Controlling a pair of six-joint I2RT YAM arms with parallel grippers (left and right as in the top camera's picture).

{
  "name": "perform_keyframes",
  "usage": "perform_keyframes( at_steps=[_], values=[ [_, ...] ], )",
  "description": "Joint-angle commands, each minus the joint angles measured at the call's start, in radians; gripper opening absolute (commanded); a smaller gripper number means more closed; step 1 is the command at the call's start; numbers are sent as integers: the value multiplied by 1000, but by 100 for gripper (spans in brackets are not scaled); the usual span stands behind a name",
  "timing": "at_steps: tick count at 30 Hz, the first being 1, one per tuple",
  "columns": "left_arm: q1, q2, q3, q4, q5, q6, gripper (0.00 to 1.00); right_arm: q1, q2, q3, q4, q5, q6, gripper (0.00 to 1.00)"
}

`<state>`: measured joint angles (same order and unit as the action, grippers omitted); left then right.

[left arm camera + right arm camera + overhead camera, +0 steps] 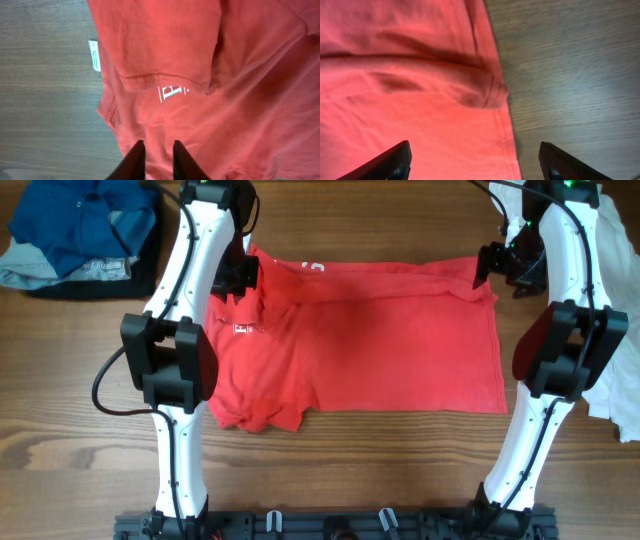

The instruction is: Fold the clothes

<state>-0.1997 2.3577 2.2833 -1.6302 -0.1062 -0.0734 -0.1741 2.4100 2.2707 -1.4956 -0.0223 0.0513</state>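
Fingertips (136, 160) of the left gripper (158, 146) stand close together with a thin gap between them, pinching nothing. The right gripper (474, 146) holds its fingers spread wide, also empty. Beneath both lies the red short-sleeved cotton T-shirt (380, 350), spread on the brown wooden table (400, 480) and reaching from one pair of fingers to the other.

It looks light, soft and limp. It would likely sag, crease and slide over itself when lifted, with nothing fragile about it. The firmest holds appear to be the stitched edges. Ahead of the left fingers these are the sleeve hem (165, 80) and the cloth below it. Between the right fingers it is the side hem (506, 137), just past a rolled fold (487, 97).

Its far edge is turned over onto the body and one sleeve is bunched at the corner by the left fingers. White lettering (172, 93) peeks out from under the sleeve, and a white label (94, 55) juts onto the wood.
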Motion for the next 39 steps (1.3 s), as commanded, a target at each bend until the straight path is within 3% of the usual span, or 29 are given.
perform_keyframes(
  at_steps=[1,8,13,18,22,28,36,39],
  values=[
    [22,-42,8,27,8,-10,13,-8,-22,0,32,42,31,82],
    [45,-100,8,58,29,-41,24,-2,-50,24,35,-16,10,81],
    [47,-149,8,55,95,-68,59,40,-86,24,13,-38,41,81],
    [47,-241,8,50,99,-134,66,63,-208,24,0,-38,91,83],
    [47,-342,8,26,99,-243,78,86,-356,24,-24,-36,185,84],
    [42,-368,6,-54,100,-376,79,87,-422,21,-113,-8,270,83],
    [2,-444,1,-55,42,-442,80,87,-430,-20,-113,-16,289,83],
    [-39,-521,-71,-54,-40,-520,83,87,-436,-20,-113,-16,285,83]
  ],
)
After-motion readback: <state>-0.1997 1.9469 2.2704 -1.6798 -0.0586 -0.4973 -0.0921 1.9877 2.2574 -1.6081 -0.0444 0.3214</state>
